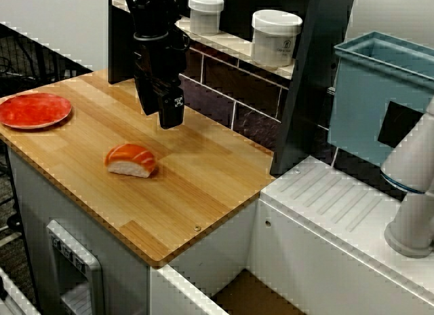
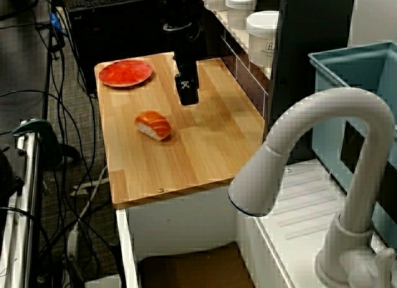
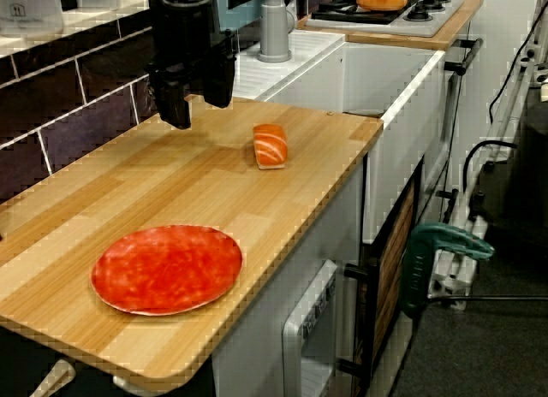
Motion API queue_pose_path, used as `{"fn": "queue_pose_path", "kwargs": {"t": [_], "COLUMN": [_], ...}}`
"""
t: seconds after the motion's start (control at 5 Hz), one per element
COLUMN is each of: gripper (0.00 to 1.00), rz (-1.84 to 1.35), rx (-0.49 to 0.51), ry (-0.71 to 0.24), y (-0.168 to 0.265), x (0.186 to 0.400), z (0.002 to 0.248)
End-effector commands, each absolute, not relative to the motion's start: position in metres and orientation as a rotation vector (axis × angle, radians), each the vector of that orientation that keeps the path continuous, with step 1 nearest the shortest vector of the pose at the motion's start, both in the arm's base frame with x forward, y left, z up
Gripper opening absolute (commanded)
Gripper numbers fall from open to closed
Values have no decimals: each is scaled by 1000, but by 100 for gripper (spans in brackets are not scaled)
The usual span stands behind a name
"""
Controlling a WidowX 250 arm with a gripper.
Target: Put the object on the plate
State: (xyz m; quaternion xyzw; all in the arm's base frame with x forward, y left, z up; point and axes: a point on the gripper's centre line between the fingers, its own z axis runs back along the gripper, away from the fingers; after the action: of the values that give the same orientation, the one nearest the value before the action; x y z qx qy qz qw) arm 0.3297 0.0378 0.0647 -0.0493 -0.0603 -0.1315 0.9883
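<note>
- The view from the sink side shows the salmon nigiri lying flat on the wooden countertop, orange striped top up, white rice base down.
- In that view the black gripper hangs above the board, its tips clear of the wood, and the nigiri lies at about 7 o'clock from them, near but apart, nothing touching it.
- The red plate sits at the far left end of the counter, at about 10 o'clock from the nigiri, well apart from it.
- The view over the faucet puts the gripper to the right of both the plate and the nigiri; the nigiri is at about 7 o'clock from the tips.
- The view from the plate end has the plate in front, the nigiri farther back, and the gripper at about 10 o'clock from the nigiri.
- There the fingers hang down with a gap between them, holding nothing; how wide the jaws stand I cannot tell.
- Three white lidded jars stand on the tiled ledge behind the counter.
</note>
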Motion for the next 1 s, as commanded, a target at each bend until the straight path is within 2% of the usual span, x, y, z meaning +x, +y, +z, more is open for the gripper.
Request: {"fn": "queue_pose_path", "kwargs": {"t": [0.0,0.2,0.4,0.6,0.8], "gripper": [100,100,100,100,100], "rz": [-264,-339,-458,-589,-671], "rx": [-99,-113,-114,-100,-82], "ry": [-121,-167,-220,-252,-274], "y": [38,33,26,19,22], "x": [330,317,299,283,275], "z": [65,100,113,108,89]}}
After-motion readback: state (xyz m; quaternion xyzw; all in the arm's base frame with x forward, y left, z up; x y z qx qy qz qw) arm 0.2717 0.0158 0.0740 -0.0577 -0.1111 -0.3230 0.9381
